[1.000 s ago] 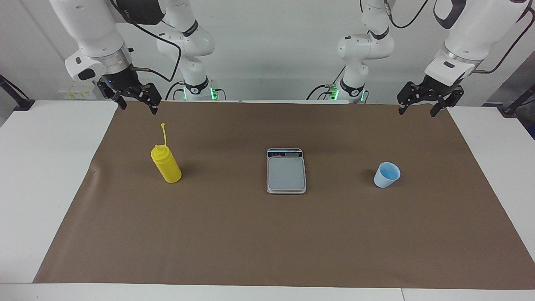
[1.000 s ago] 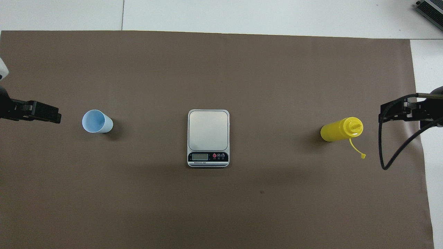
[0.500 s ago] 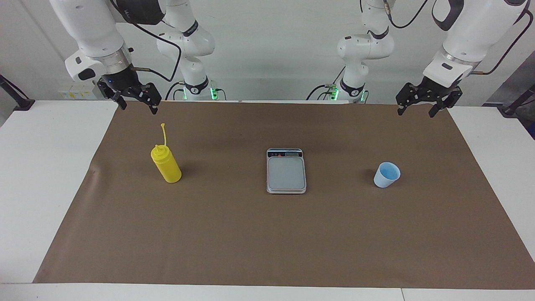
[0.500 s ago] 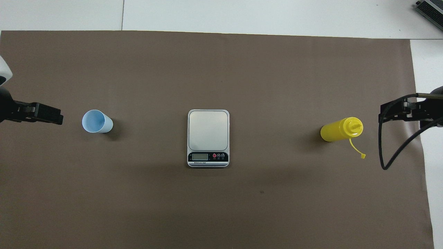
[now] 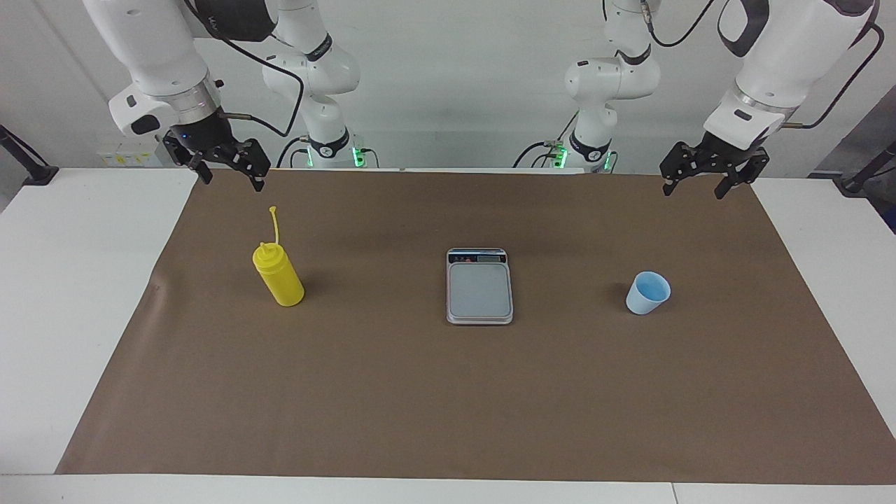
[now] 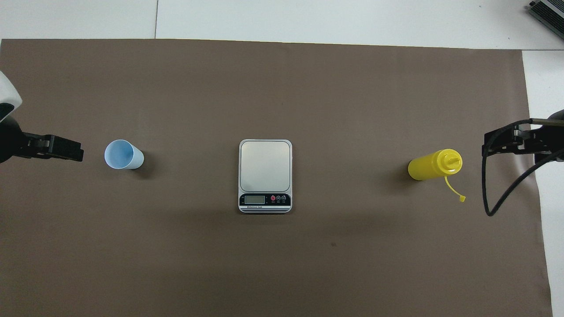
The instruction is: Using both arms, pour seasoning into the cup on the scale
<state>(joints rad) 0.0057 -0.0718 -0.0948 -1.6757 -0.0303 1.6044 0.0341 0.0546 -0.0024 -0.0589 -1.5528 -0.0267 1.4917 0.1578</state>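
With the scale (image 5: pixel 479 287) as landmark at the middle of the brown mat (image 5: pixel 448 392), and starting at the right arm's end: the right gripper (image 5: pixel 227 170) hangs in the air over that end of the mat, jaws spread wide and empty. The seasoning (image 5: pixel 278 274) stands upright beside the scale toward that end, well apart from it, its cap strap sticking up. The scale's plate is bare. The cup (image 5: pixel 647 292) stands upright beside the scale toward the left arm's end, also well apart. Above the mat's end there, the left gripper (image 5: pixel 694 175) hangs, jaws wide and empty.

By my judgement nothing has begun: the cup is not yet on the scale. The next move calls for the left gripper to descend toward the cup, the right staying still.

The scale's display strip carries small print and buttons, too small to read.
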